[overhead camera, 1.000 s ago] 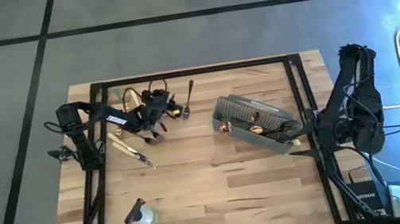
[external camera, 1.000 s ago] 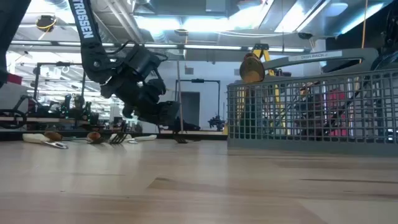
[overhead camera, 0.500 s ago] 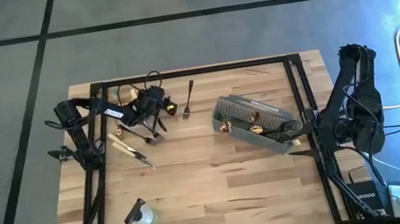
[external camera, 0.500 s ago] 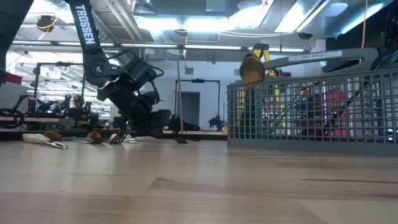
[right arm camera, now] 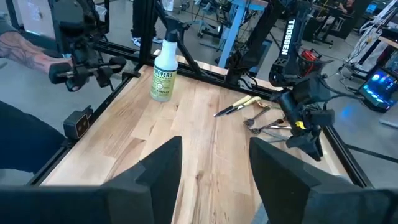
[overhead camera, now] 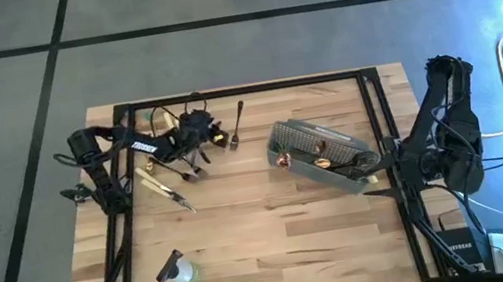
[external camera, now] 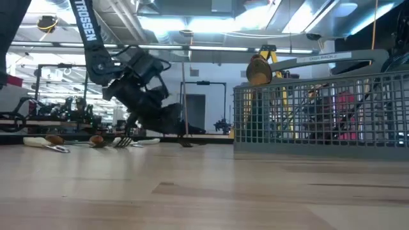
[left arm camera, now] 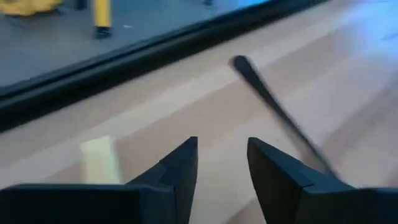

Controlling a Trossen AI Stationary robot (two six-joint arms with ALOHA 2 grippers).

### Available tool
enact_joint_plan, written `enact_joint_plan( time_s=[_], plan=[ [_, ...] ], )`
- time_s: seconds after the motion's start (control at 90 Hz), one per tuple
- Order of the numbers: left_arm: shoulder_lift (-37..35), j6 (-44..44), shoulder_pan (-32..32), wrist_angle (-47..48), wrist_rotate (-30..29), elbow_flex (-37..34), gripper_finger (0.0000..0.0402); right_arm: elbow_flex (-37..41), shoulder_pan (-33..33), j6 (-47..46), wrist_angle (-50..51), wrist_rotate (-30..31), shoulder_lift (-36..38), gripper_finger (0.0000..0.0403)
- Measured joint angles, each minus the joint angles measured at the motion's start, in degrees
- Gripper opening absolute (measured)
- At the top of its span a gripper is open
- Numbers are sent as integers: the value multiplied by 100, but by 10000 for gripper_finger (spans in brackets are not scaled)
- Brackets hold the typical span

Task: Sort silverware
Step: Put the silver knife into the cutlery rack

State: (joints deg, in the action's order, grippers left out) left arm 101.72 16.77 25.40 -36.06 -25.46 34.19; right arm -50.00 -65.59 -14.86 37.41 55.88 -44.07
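Wood counter (overhead camera: 276, 228), workshop behind. Black fork (overhead camera: 238, 123) slim, lying flat near far edge, just beside left hand (overhead camera: 200, 147), fingers apart, empty. Tan utensils (overhead camera: 164, 189) scattered nearby. Right hand (right arm camera: 214, 168) parked off-counter, apart.

basket (overhead camera: 320, 155): grey mesh | fork (overhead camera: 237, 124): black | table (overhead camera: 266, 230): pale wood | bottle (right arm camera: 164, 73): clear, green-white label

A pale wooden surface (overhead camera: 266, 230) edged by a black frame is carrying everything. A black fork (overhead camera: 238, 123) is lying near its far edge, with a cluster of tan and black utensils (overhead camera: 169, 179) lying toward the left. A grey wire-mesh basket (overhead camera: 323, 156) is sitting right of centre, and a spray bottle (overhead camera: 176, 269) is standing near the front left.
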Motion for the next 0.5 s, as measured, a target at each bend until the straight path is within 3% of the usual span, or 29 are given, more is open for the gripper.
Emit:
enact_joint_plan(
  time_s=[0.133, 0.5],
  plan=[
    [-16, -42, -291, 27, -1023, -5, 123, 0, 0, 3, 13, 0, 0, 169],
    [-23, 306, 38, 316, -1283, -214, 120, 23, 0, 13, 1, 0, 2, 169]
  ],
)
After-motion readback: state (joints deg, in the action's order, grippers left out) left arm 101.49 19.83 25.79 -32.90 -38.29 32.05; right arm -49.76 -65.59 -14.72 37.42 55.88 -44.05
